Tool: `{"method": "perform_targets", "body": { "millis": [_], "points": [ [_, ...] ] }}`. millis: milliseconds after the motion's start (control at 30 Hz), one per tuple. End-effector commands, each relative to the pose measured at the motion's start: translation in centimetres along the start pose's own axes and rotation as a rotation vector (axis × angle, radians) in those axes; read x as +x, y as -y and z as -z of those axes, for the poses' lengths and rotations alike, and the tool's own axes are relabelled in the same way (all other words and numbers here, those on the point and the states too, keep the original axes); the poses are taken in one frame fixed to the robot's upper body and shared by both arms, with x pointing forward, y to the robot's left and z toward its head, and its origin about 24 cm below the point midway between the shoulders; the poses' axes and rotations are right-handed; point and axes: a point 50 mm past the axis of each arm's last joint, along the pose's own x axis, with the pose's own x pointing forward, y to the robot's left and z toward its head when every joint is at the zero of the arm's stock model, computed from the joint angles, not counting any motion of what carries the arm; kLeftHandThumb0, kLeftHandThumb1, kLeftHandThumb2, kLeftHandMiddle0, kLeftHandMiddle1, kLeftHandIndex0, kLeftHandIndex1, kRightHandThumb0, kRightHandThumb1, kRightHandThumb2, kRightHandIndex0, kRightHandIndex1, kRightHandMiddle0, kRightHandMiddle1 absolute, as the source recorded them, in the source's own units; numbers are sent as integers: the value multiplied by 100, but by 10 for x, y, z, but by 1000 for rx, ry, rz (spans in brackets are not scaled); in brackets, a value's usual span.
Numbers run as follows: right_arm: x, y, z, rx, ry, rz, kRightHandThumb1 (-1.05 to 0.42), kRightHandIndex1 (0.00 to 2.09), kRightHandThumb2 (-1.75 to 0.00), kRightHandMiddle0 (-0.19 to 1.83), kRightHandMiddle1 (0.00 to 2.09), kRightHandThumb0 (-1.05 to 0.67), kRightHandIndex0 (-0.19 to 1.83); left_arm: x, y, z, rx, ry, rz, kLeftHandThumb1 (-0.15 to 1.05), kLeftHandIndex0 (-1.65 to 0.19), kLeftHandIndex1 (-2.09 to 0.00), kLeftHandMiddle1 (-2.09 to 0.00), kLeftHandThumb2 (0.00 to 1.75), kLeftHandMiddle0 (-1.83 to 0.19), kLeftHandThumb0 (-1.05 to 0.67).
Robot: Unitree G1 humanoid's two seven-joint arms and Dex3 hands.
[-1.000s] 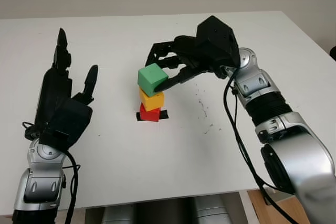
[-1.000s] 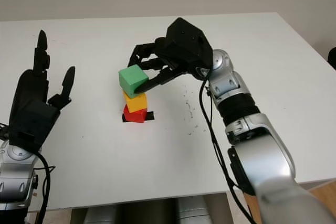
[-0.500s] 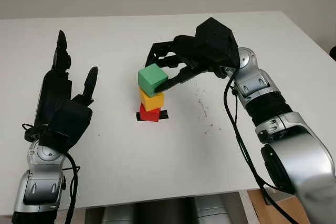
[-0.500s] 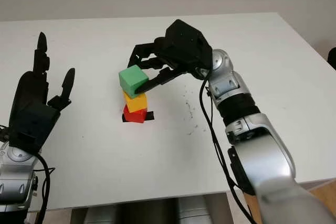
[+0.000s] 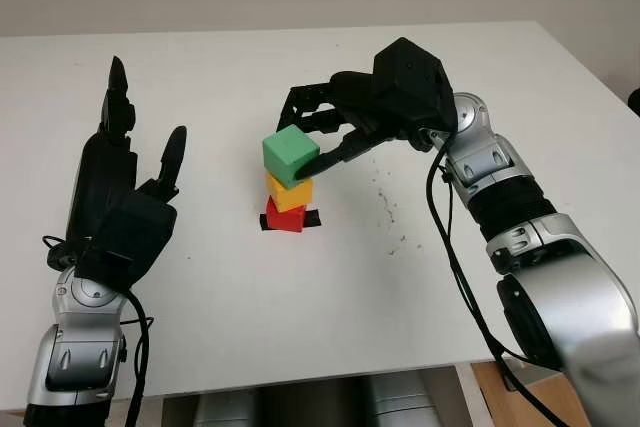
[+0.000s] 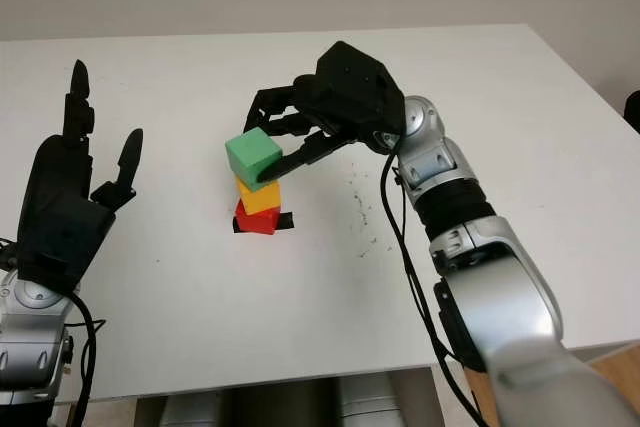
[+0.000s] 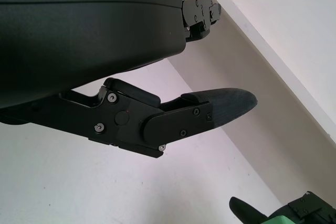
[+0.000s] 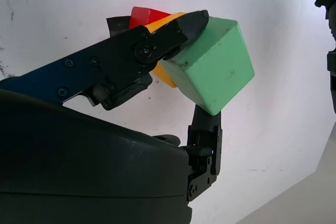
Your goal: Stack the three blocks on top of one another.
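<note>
A yellow block (image 5: 290, 193) sits on a red block (image 5: 283, 217) near the table's middle, over a strip of black tape (image 5: 313, 219). My right hand (image 5: 322, 137) is shut on the green block (image 5: 290, 155), tilted and held at the top of the yellow one; whether they touch I cannot tell. In the right wrist view the green block (image 8: 210, 64) is pinched between the thumb (image 8: 157, 40) and a finger (image 8: 206, 140), with the yellow block (image 8: 164, 74) and red block (image 8: 147, 14) behind it. My left hand (image 5: 125, 197) is open, raised at the table's left.
The white table (image 5: 330, 287) runs out to its front edge near the bottom of the head views. Small dark specks (image 5: 385, 209) mark the surface to the right of the stack. The right arm's cable (image 5: 445, 247) hangs along the forearm.
The right hand still holds the green block at the top of the yellow block. The left hand has not moved.
</note>
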Motion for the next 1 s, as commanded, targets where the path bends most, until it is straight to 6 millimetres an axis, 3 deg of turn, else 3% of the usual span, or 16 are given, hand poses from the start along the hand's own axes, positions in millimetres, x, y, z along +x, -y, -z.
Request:
{"method": "perform_targets", "body": {
  "millis": [0,200,367,500,967],
  "points": [
    [-1,5,-8,-16,12,8,-94,1,-6,16,129,-51,25,0,-1,-2,-4,11,-13,105,16,-6,-6,65,15,-67],
    [-2,5,-9,-15,14,1,-90,1,-5,10,100,-51,15,-1,-1,-3,0,16,-10,105,16,-6,-5,65,15,-66],
    [-2,4,-8,3,18,-19,-87,3,-5,2,49,-58,-1,-1,0,-3,0,23,-13,105,16,-6,-6,65,14,-65],
    [-3,5,-9,4,30,-18,-86,3,-5,-4,23,-63,-9,0,0,-3,-2,21,-11,105,16,-6,-6,65,14,-66],
    [-12,12,-15,6,77,-13,-87,1,-6,-10,11,-72,-19,1,1,-1,-5,20,-16,105,15,-6,-6,64,13,-67]
  ]
}}
